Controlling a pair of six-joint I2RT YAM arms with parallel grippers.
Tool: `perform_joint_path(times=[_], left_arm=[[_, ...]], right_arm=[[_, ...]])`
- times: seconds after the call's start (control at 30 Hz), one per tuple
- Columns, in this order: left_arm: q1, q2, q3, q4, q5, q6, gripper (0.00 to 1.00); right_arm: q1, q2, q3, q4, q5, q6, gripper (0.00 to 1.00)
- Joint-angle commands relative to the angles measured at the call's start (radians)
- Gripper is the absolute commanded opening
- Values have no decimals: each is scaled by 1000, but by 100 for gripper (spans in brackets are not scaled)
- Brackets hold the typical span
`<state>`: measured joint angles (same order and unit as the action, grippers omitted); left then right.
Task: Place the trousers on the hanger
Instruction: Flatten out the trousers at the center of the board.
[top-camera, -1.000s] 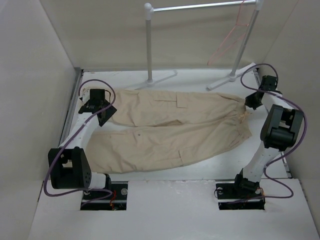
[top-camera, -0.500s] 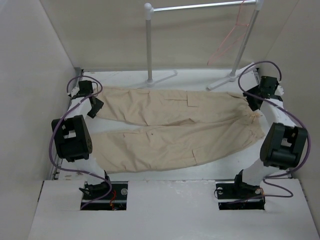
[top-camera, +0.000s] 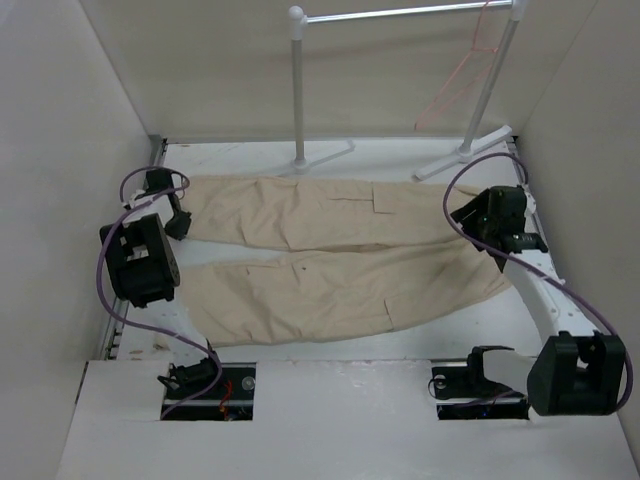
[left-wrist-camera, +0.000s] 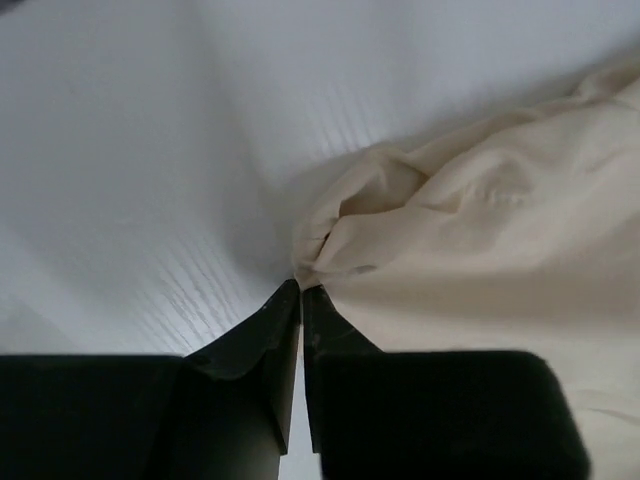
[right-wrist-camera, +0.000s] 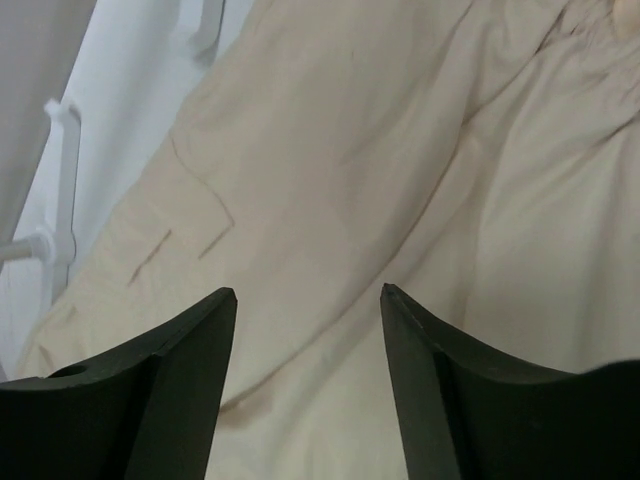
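The beige trousers (top-camera: 340, 250) lie flat across the table, leg ends at the left and waistband at the right. My left gripper (top-camera: 178, 218) is at the upper leg's end. In the left wrist view its jaws (left-wrist-camera: 302, 288) are pinched together on a puckered tip of the trousers (left-wrist-camera: 480, 230). My right gripper (top-camera: 482, 226) hovers over the waist end, open, with nothing between its fingers (right-wrist-camera: 308, 292); only trouser cloth (right-wrist-camera: 350, 180) and a cargo pocket lie below. The pink hanger (top-camera: 455, 85) hangs from the rack's bar at the back right.
A white garment rack (top-camera: 297, 90) with a silver bar (top-camera: 400, 12) stands at the back; its feet rest on the table just behind the trousers, and one foot (right-wrist-camera: 60, 180) shows in the right wrist view. Walls close in on both sides.
The left gripper moved to the leg end at the far left and its jaws closed on the cloth. The right gripper opened, let go of the waistband and swung inward over the trousers.
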<state>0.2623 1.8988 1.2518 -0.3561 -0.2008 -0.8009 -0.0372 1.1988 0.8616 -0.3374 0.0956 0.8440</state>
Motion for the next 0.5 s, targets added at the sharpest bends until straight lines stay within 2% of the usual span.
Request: perform_joint_path(times=[0.0,0.07,0.1,0.13,0.23,0.3,0.37,0.43,0.47], left_arm=[[42,-70,-3,-34,-61,-35,14],[32,-151,-11,-11,-68,-23,42],[21,-200,-23,-4,-69,-12,52],[10,-249,-40,-7,-69,-8,55],[-18,-409,-136,-47,-77,-7,55],[-18,-499,-219,-111,-92,-18,55],[-5,-565,-296,-161,-98,-20,54],[13,-602,-363,-176,-111,-20,54],[24,-606,-386,-178,-104,-18,54]], right_arm=[[76,-96,-39,-21,-22,4,67],[139,-129,-58,-51,-28,-5,71],[160,-145,-67,-60,-30,-5,73],[199,-171,-82,-69,-31,-8,74],[272,-231,-116,-91,-31,-14,75],[323,-268,-136,-104,-40,-17,72],[372,-286,-154,-110,-59,-19,62],[407,-297,-167,-112,-82,-20,46],[424,-300,-170,-112,-94,-20,41]])
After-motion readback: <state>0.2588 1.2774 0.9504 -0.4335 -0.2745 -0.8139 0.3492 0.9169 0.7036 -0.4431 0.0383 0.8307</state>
